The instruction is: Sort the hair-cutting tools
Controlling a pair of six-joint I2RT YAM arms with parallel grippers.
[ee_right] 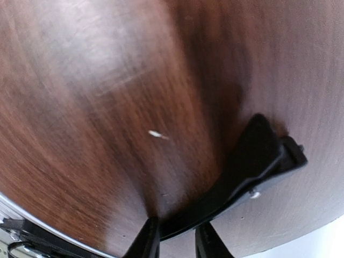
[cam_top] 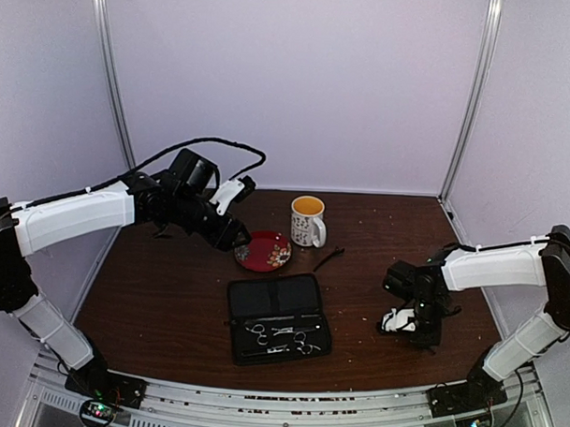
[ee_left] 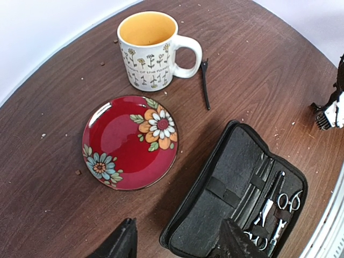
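Note:
Two silver scissors lie in the open black zip case; they also show in the left wrist view. One thin black clip lies on the table right of the mug, also in the left wrist view. My left gripper is open and empty, above the table just beside the red saucer's left edge. My right gripper is low over the table at the right, shut on a second black clip that lies against the wood.
A flowered mug with a yellow inside stands behind the saucer. The table's near edge with a metal rail runs along the front. Small crumbs dot the wood. Walls close the back and sides.

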